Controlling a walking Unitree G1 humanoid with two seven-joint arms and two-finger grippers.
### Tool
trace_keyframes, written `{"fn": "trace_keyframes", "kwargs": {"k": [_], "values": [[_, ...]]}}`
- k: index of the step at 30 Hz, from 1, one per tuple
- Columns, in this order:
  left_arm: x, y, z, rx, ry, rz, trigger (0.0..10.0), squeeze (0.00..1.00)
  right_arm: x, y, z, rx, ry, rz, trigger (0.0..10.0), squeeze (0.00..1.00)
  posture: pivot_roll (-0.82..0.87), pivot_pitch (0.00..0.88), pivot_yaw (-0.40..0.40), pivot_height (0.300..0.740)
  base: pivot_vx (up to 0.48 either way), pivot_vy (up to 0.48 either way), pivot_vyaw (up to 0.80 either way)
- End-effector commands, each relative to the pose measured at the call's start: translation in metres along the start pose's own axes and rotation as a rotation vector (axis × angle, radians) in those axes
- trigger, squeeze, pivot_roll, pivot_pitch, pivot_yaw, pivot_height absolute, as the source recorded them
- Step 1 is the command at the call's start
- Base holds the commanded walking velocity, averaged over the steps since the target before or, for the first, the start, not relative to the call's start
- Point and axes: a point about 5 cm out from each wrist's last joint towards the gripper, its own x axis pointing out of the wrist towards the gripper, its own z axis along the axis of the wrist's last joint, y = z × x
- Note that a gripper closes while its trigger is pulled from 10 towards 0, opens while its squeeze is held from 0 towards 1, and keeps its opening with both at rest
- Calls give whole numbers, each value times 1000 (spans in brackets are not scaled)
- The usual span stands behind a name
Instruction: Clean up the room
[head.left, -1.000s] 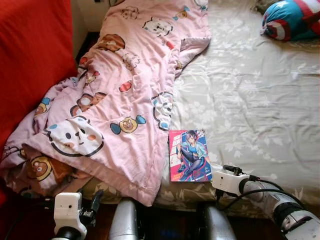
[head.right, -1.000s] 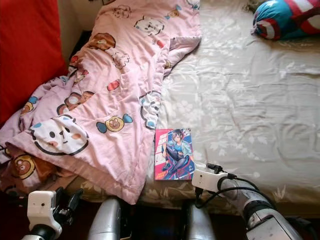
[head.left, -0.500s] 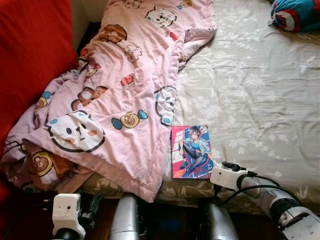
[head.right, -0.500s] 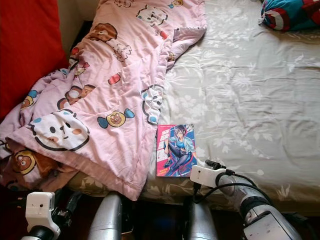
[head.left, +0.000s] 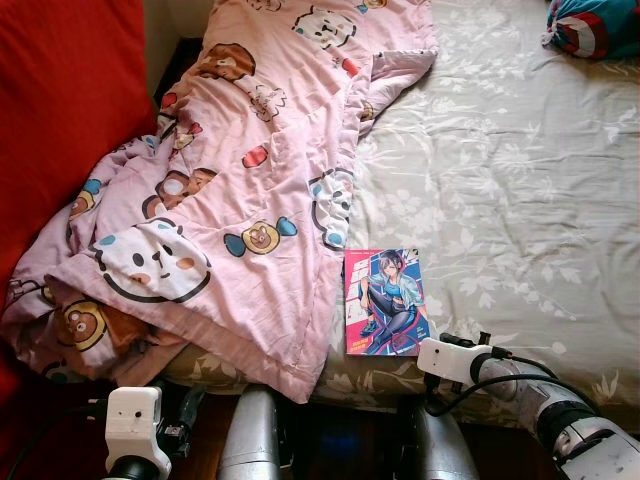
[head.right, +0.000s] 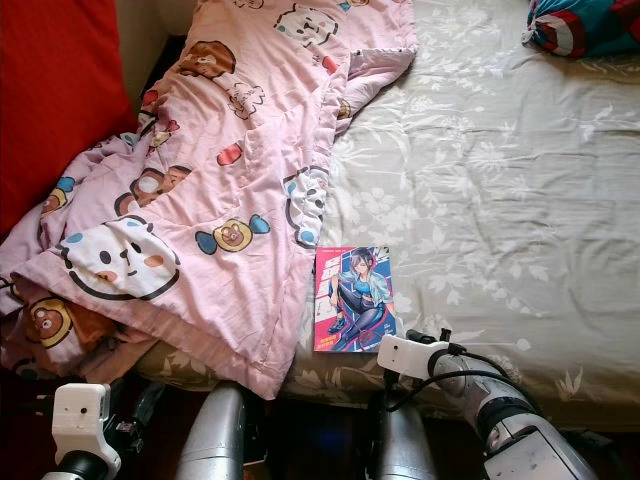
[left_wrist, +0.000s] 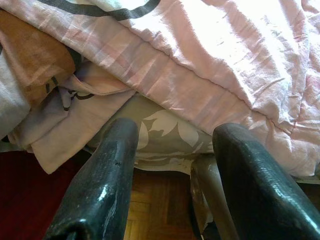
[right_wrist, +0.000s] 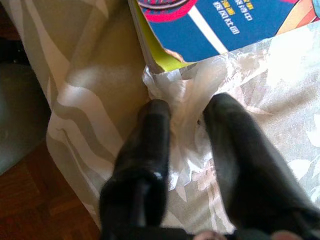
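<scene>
The book lies flat at the bed's near edge beside the pink duvet, thin, light and probably slick-covered, so my right gripper, fingers spread around a crumpled clear plastic wrapper just below it, should pinch its near edge, while my left gripper hangs spread.

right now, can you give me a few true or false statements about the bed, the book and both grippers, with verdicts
1. The book lies flat near the bed's front edge, beside the pink blanket. True.
2. The right gripper has lifted the book off the bed. False: its fingers are around a crumpled clear plastic wrapper just beside the book's corner, and the book rests on the sheet.
3. The left gripper is open, low by the bed's edge under the hanging blanket. True.
4. The blanket covers the whole bed. False: it covers the left part; the right part is bare sheet.
5. A blue and red pillow lies at the far right corner. True.
</scene>
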Motion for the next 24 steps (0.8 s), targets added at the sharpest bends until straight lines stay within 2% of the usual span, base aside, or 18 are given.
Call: {"fn": "trace_keyframes", "kwargs": {"k": [1, 16, 22, 24], "values": [[-6, 3, -3, -3, 25, 14, 10000, 0, 0, 15, -5, 1, 21, 40, 0, 0, 197, 306, 50, 617, 0, 0, 0], [-3, 4, -4, 6, 27, 20, 10000, 0, 0, 19, -5, 14, 35, 18, 0, 0, 199, 290, 47, 617, 0, 0, 0], [5, 2, -4, 4, 18, 22, 10000, 0, -1, 12, -10, 169, 55, -60, 0, 0, 186, 267, 38, 617, 0, 0, 0], [10, 2, -3, 0, 8, 27, 10000, 0, -3, 8, -16, 259, 64, -104, 0, 0, 174, 251, 32, 617, 0, 0, 0]]}}
